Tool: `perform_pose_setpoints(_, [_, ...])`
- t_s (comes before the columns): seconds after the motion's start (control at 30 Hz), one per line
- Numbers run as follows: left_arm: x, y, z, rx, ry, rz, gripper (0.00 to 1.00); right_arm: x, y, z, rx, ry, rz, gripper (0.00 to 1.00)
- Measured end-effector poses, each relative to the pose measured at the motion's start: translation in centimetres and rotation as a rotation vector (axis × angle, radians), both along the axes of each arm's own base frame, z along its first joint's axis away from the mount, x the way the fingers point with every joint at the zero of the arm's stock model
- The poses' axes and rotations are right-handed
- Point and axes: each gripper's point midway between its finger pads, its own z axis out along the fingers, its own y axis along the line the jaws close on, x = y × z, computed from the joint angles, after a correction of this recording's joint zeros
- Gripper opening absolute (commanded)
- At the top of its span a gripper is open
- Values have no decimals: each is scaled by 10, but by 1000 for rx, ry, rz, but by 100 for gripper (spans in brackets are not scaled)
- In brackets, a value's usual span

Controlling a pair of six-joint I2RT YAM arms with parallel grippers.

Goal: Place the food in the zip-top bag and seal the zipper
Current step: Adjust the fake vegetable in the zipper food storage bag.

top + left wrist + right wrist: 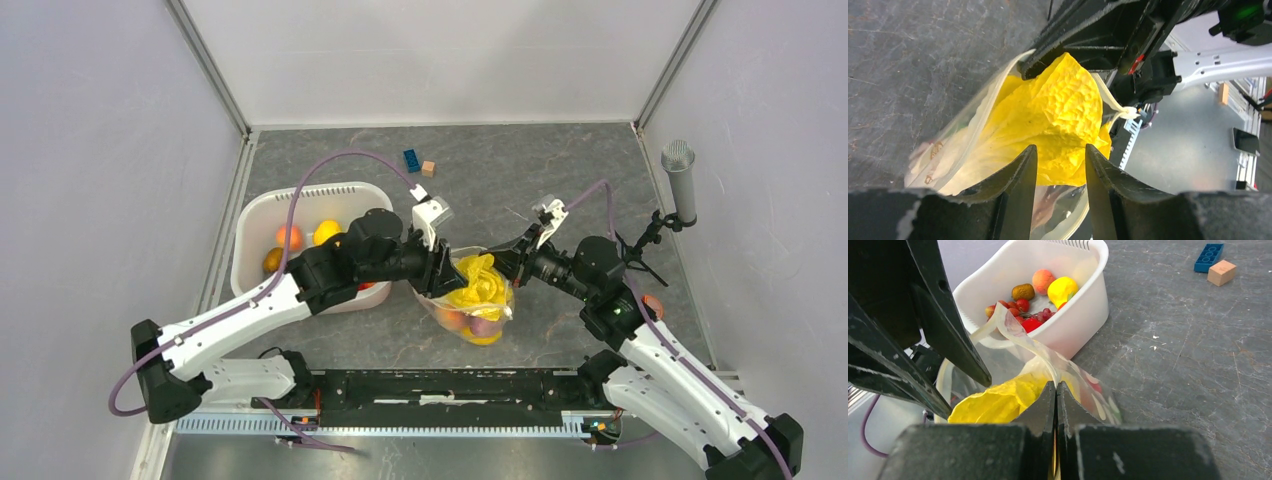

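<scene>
One zip-top bag [1007,347] between left end effector [1060,148] and right end effector [1056,385].

Tightest spot is the mouth of the zip-top bag [470,305], mid-counter. The left hand [437,268] crowds it from one side with its fingers apart, the right hand [508,262] is pinched on the rim from the other, and the big crinkled yellow piece [478,285] plugs most of the opening. The white basket [258,212] walls off the left, reachable only from above. The far counter [560,165] is bare apart from a blue brick [411,160] touching a wooden cube [428,168]. A microphone [678,170] stands up at the right edge.
</scene>
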Motion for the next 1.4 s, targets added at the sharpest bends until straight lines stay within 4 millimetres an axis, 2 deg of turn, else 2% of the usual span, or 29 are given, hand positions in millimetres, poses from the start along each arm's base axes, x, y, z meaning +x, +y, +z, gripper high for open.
perform_pose_setpoints(0.13, [-6, -6, -15, 44, 7, -49, 47, 2, -2, 2, 2, -6, -18, 3])
perform_pose_setpoints(0.37, [-4, -27, -59, 126, 23, -61, 47, 4, -3, 0, 1, 0, -30, 3])
perform_pose_setpoints(0.53, [2, -37, -73, 151, 4, -46, 45, 11, -8, -3, -11, 10, -80, 3])
perform_pose_setpoints(0.77, [1, -51, -96, 189, -14, -61, 38, 21, -19, -11, -41, 36, -167, 3])
perform_pose_setpoints(0.97, [-1, -51, -101, 183, -29, -56, 37, 26, -21, -17, -65, 56, -192, 6])
perform_pose_setpoints(1.07, [0, -49, -97, 180, -38, -42, 37, 26, -20, -18, -66, 59, -188, 16])
perform_pose_setpoints(1.1, [1, -48, -97, 183, -42, -34, 36, 26, -19, -18, -66, 57, -183, 31])
perform_pose_setpoints(1.23, [6, -47, -95, 201, -44, -11, 36, 25, -19, -13, -74, 30, -173, 53])
perform_pose_setpoints(1.3, [13, -49, -96, 206, -40, 0, 35, 24, -23, -7, -81, 4, -180, 59])
perform_pose_setpoints(1.4, [22, -50, -100, 206, -31, 18, 35, 22, -32, 5, -93, -37, -210, 64])
